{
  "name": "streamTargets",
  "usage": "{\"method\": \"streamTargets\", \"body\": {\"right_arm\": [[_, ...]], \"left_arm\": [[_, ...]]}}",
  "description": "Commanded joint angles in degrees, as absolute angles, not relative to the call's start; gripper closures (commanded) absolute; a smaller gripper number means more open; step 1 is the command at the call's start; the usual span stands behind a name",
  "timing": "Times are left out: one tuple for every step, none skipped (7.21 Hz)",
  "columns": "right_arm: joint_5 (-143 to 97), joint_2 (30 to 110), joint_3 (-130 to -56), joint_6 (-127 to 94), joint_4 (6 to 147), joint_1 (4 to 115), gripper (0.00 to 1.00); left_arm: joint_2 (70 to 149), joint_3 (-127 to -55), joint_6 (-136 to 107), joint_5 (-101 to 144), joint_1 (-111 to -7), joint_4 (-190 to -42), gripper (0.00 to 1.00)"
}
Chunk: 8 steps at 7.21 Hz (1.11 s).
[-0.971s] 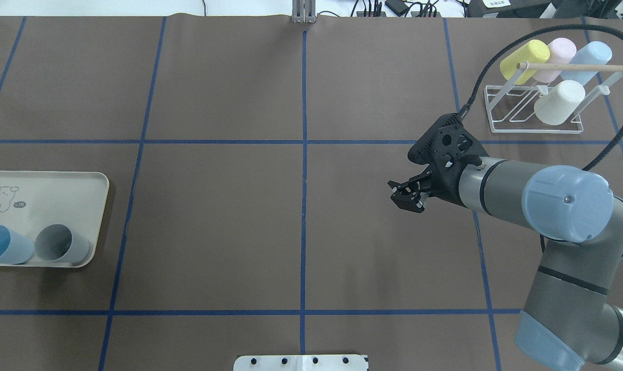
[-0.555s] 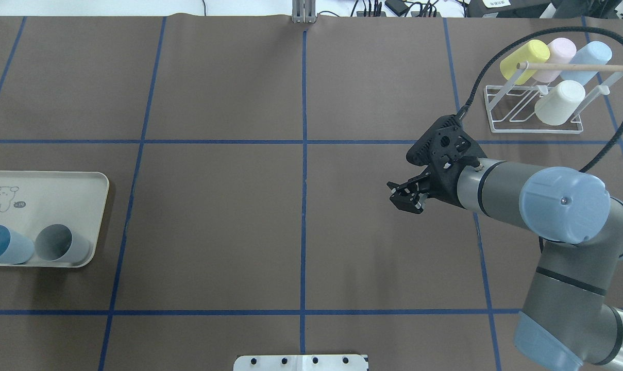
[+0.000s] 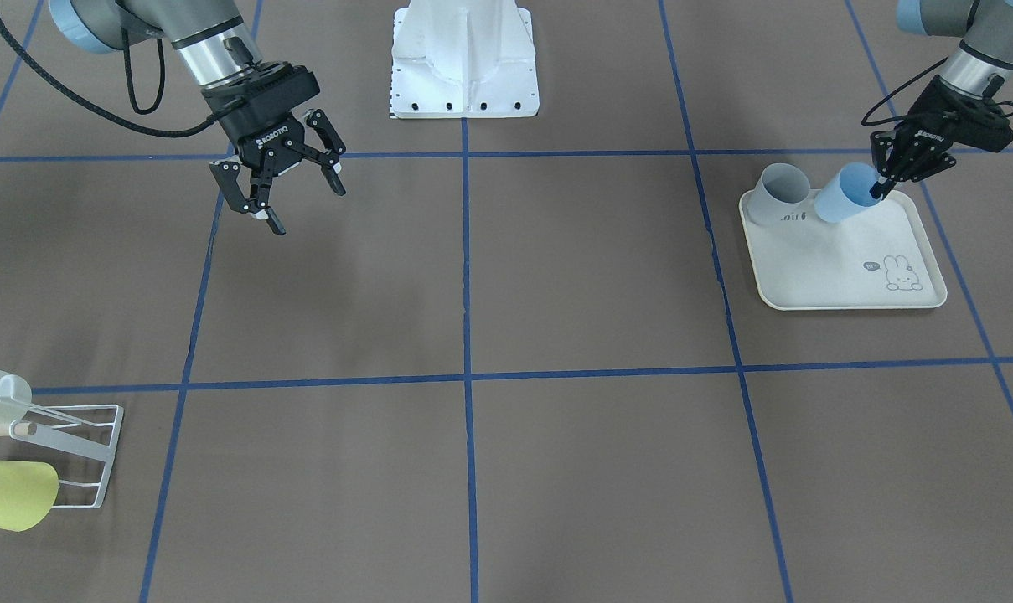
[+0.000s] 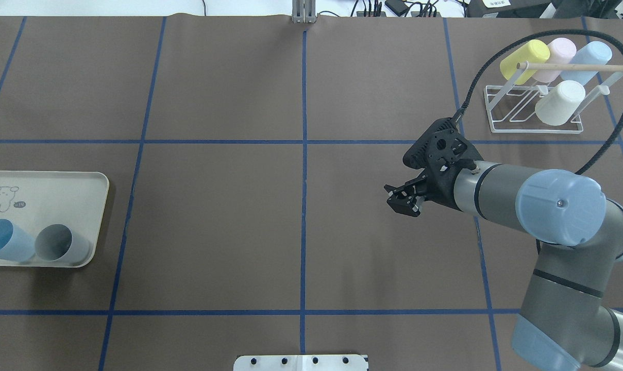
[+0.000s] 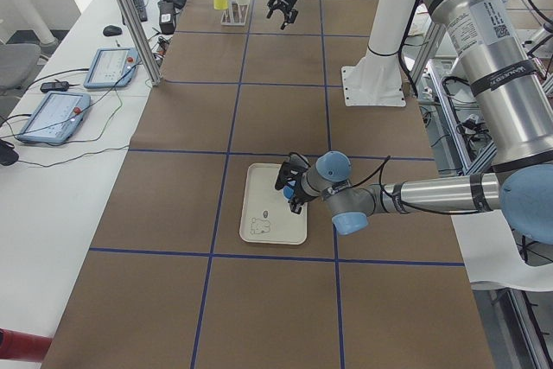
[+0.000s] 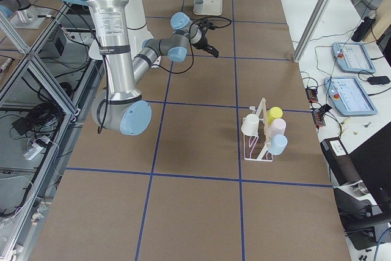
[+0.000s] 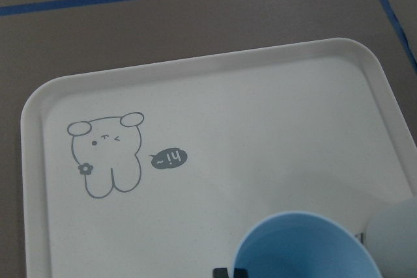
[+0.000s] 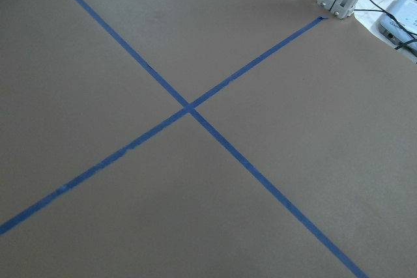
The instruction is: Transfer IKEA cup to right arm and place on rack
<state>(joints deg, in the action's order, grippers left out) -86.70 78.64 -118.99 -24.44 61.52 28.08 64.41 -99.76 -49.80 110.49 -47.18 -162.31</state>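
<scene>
My left gripper (image 3: 885, 177) pinches the rim of the pale blue plastic cup (image 3: 841, 199), which is tilted over the cream rabbit-print tray (image 3: 850, 289). The right gripper (image 3: 301, 205) hangs with fingers spread, empty. Handover and the white wire rack (image 4: 504, 88) are not yet done.

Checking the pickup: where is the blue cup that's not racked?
Front-facing view, right side: the blue cup is at the tray's robot-side end beside the grey cup, its rim pinched by the left gripper.

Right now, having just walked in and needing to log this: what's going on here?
The left pincer grips the rim of a tilted blue cup on the rabbit-print tray, beside a grey cup. The right pincer hangs open in mid-air, holding nothing. The white wire rack holds four cups; no handover yet.
</scene>
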Motion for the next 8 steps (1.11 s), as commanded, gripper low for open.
{"method": "streamTargets", "body": {"right_arm": [[-86.6,74.4,-116.5,-24.3,61.3,25.7,0.0],[-86.6,69.6,-112.8,-24.2,59.7,24.8,0.0],[-86.3,68.0,-108.8,-24.3,52.5,23.5,0.01],[-86.2,67.9,-105.0,-24.1,42.7,22.5,0.01],[-86.2,68.0,-100.9,-24.0,34.1,21.9,0.01],[-86.2,68.0,-98.0,-23.7,27.9,21.4,0.01],[-86.2,68.1,-96.6,-23.6,22.8,20.7,0.01],[-86.2,68.4,-95.2,-22.3,18.3,19.9,0.02]], "left_arm": [[64.9,-101.3,-49.7,112.2,-52.3,-162.2,1.0],[65.0,-104.5,-49.7,116.8,-55.9,-161.9,1.0],[65.2,-107.2,-49.7,121.8,-60.6,-161.6,1.0],[65.2,-110.4,-50.4,125.8,-63.4,-161.4,1.0],[65.5,-113.3,-51.6,129.3,-64.2,-161.2,1.0],[68.5,-116.0,-62.4,129.6,-64.1,-160.9,1.0],[73.7,-116.6,-72.2,129.9,-63.4,-161.2,1.0],[77.9,-116.8,-76.7,129.8,-60.7,-161.2,1.0]]}}
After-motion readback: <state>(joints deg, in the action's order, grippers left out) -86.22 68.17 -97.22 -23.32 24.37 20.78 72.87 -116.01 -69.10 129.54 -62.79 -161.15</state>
